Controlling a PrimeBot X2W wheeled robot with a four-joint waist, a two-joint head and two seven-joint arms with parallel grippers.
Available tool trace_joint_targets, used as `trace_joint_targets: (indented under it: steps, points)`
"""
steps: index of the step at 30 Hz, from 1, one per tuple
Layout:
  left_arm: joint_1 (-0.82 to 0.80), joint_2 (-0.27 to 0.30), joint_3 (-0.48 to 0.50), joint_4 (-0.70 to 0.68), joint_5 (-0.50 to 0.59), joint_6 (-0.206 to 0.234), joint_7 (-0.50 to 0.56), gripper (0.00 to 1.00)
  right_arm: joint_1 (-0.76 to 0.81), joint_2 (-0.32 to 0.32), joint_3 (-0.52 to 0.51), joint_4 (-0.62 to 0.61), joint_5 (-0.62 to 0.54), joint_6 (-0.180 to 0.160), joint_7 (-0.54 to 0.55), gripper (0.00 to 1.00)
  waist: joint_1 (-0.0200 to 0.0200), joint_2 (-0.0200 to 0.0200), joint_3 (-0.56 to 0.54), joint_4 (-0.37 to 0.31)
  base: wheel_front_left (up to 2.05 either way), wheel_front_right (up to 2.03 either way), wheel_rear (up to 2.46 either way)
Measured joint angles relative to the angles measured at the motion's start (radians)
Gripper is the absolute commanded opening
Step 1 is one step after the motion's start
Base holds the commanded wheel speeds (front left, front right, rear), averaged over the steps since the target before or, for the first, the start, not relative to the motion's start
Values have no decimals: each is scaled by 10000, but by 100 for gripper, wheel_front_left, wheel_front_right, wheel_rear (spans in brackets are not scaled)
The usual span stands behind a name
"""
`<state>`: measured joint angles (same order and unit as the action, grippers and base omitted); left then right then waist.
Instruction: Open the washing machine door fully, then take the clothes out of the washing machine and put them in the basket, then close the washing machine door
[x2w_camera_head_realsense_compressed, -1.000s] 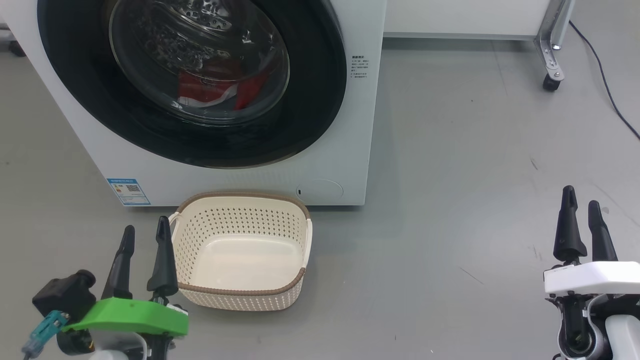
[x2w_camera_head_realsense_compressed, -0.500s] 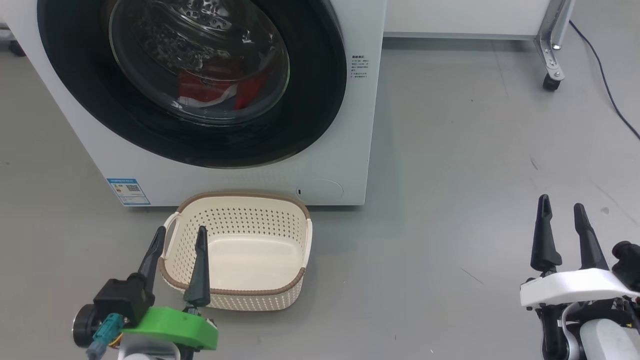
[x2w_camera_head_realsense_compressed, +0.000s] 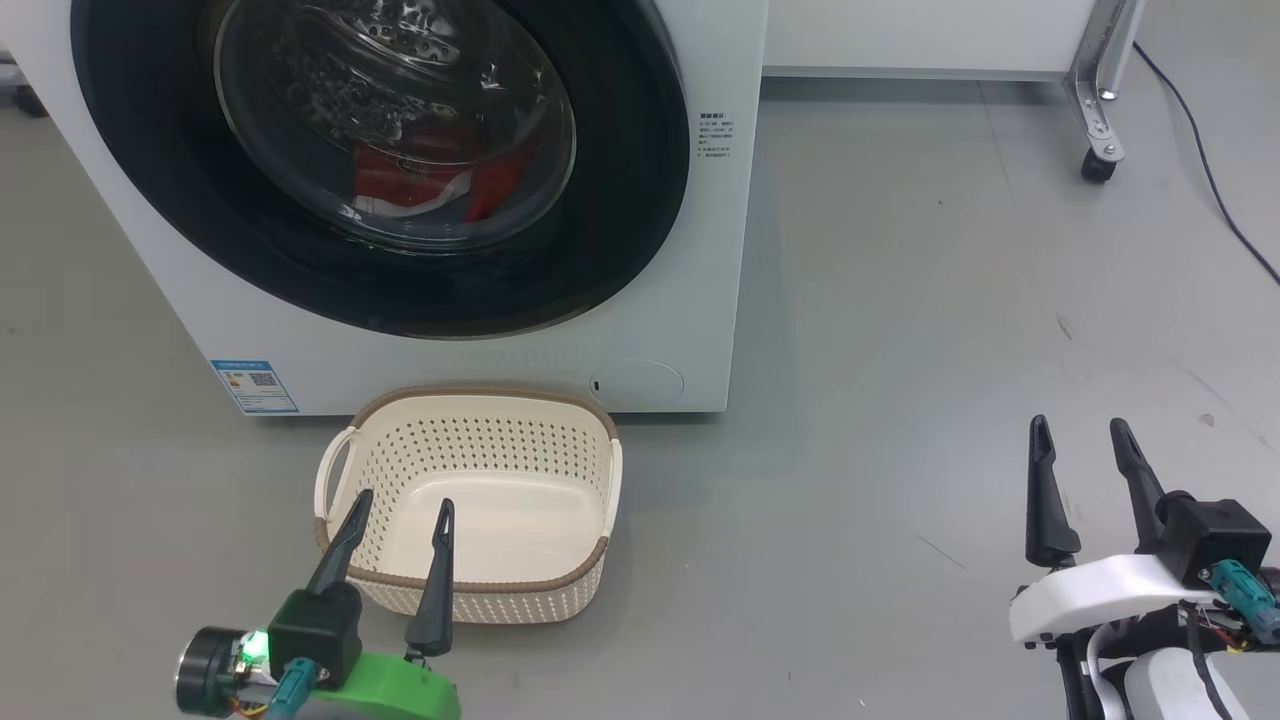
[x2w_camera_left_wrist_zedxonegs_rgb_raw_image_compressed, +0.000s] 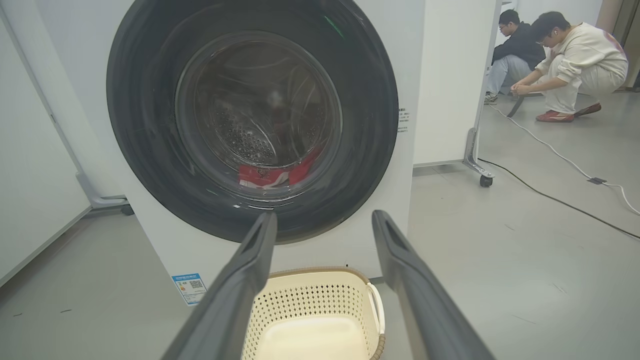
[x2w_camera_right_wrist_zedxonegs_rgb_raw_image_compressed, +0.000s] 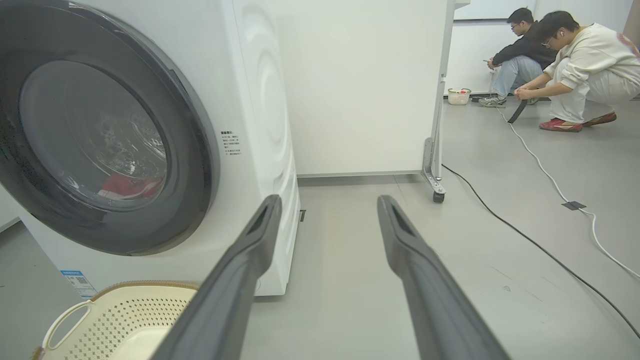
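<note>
As far as these views show, you have done nothing of the task yet. The washing machine door (x2w_camera_head_realsense_compressed: 380, 150) sits shut against the front of the washing machine (x2w_camera_head_realsense_compressed: 480, 360), filling the head view from 10 to 12 o'clock. Through its glass bowl you can see the clothes (x2w_camera_head_realsense_compressed: 430, 185), a red heap with a white streak, lying low in the drum. The basket (x2w_camera_head_realsense_compressed: 480, 392) stands on the floor (x2w_camera_head_realsense_compressed: 900, 300) just in front of the machine, at about 6 o'clock from the door, and nothing is in it.

Your left pincer (x2w_camera_head_realsense_compressed: 406, 498) is at 7 o'clock in the head view, fingers spread apart and holding nothing. Its tips show over the near rim of the basket, but you cannot tell whether they touch it. Your right pincer (x2w_camera_head_realsense_compressed: 1076, 421) is at 4 o'clock, likewise spread wide and empty, over bare floor and well apart from the machine.

All three steps are left: swing the door fully open, move the clothes into the basket, and shut the door. The basket looks close to the door's swing, so watch that. Two people (x2w_camera_right_wrist_zedxonegs_rgb_raw_image_compressed: 575, 55) crouch far off at 1 o'clock in the right wrist view.
</note>
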<state>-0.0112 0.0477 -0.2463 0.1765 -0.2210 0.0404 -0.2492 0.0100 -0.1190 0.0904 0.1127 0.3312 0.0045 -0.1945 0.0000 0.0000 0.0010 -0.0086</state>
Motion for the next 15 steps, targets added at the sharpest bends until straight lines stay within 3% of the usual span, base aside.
trace_joint_targets:
  steps: [15]
  points:
    - [-2, -12, -10, 692, -518, 267, 0, 100, -5, 12, 167, 416, -96, -73, 322, 100, 0, 0, 34, -37, 0, 0, 0]
